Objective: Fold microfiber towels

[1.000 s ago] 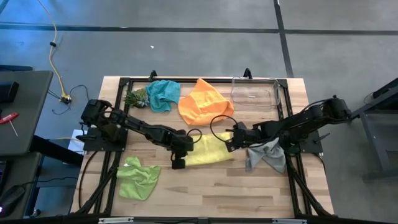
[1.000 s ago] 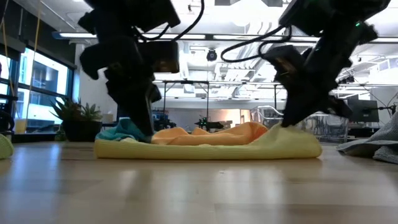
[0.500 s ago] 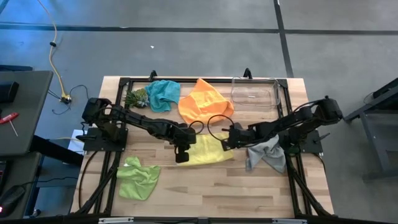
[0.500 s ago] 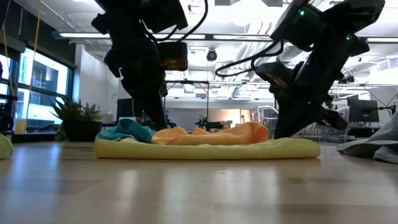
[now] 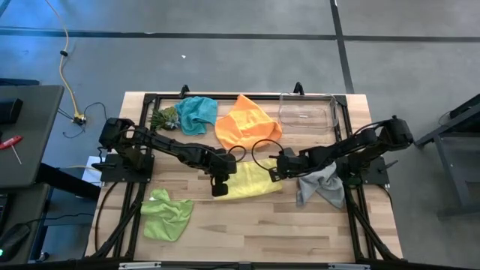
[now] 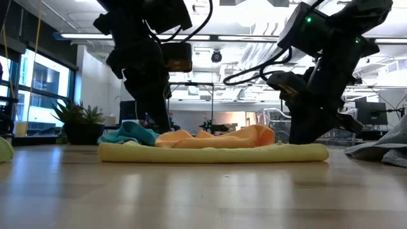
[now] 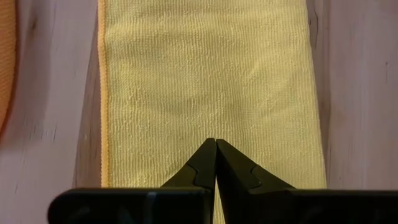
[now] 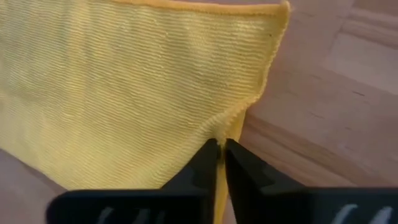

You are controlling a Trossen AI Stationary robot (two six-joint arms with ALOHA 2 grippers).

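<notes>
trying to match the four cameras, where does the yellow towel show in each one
High view: yellow towel lies mid-table, between the two arms.
Low view: a long flat strip across the middle, orange towel behind it.
Left wrist view: fills the middle, ahead of the shut left tool.
Right wrist view: fills the picture's left, its edge at the right tool.
Shared landmark: the wooden table.

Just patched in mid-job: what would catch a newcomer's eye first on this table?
The yellow towel, lying flat as a folded strip at the table's middle, with the left gripper at one end and the right gripper at the other. Around it lie crumpled towels: orange and teal at the back, lime green front left, grey right.
</notes>
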